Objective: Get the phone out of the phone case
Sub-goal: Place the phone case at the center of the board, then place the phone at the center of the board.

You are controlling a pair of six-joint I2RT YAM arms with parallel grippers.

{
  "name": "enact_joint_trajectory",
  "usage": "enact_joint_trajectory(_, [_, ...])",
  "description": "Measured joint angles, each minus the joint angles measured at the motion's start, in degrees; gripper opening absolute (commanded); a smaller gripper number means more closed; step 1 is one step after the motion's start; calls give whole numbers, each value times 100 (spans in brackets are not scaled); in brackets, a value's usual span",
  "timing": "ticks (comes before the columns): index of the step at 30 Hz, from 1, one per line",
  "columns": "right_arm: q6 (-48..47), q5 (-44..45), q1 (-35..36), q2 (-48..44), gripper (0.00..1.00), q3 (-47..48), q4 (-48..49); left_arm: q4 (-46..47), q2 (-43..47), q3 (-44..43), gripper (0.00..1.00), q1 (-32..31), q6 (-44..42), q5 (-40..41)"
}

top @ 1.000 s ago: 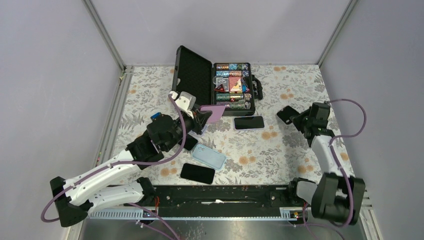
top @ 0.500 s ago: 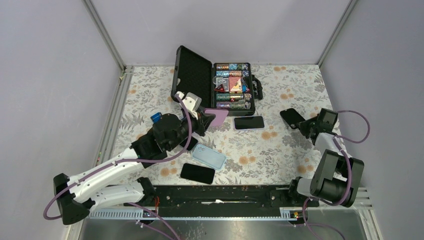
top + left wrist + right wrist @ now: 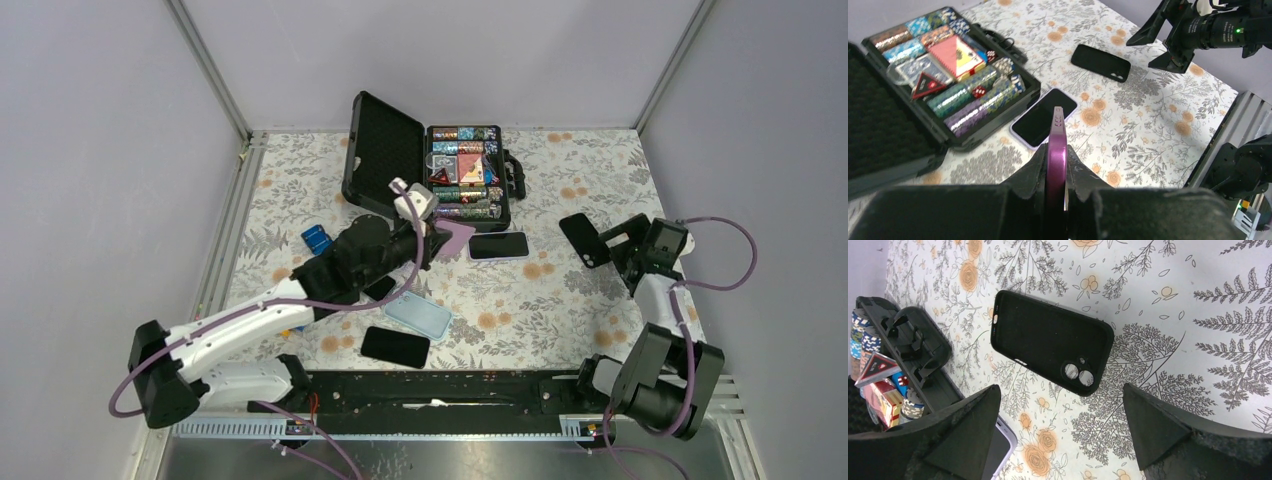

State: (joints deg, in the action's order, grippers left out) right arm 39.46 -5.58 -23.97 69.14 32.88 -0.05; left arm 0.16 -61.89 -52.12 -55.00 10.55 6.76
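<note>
The phone stays clamped in the left hand; the right hand just spread apart, leaving the black case lying ahead of it, so they look separated.

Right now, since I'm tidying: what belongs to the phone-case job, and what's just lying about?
Job: left gripper shut on purple phone; right gripper open, facing black case.
Lying about: chip set, light blue case, black phone, lavender-rimmed phone.

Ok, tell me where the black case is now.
Top view, right side: the black case lies flat, apart from the open right gripper, right of the face-up phone.
</note>
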Motion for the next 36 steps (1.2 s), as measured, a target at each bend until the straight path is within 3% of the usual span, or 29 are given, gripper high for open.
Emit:
enact_joint_trajectory(4, [-120, -57, 0, -330, 98, 105, -337, 455, -739, -369, 0, -2, -361, -452])
enact_joint_trajectory(11, [-199, -417, 0, -1137, 94, 391, -901, 1707, -2931, -1281, 0, -9, -1012, -1408])
enact_joint_trajectory(16, [-221, -566, 0, -1467, 92, 896, -1541, 1969, -4181, -1867, 0, -168, -1574, -1521])
enact_joint_trajectory(26, [-210, -863, -4, -1912, 91, 1788, -2426, 1709, -6467, -4183, 0, -876, -2695, -140])
enact_joint_trajectory(36, [-101, -1198, -7, -2328, 92, 2352, -2861, 839, -7440, -5508, 0, -1178, -2393, 1056])
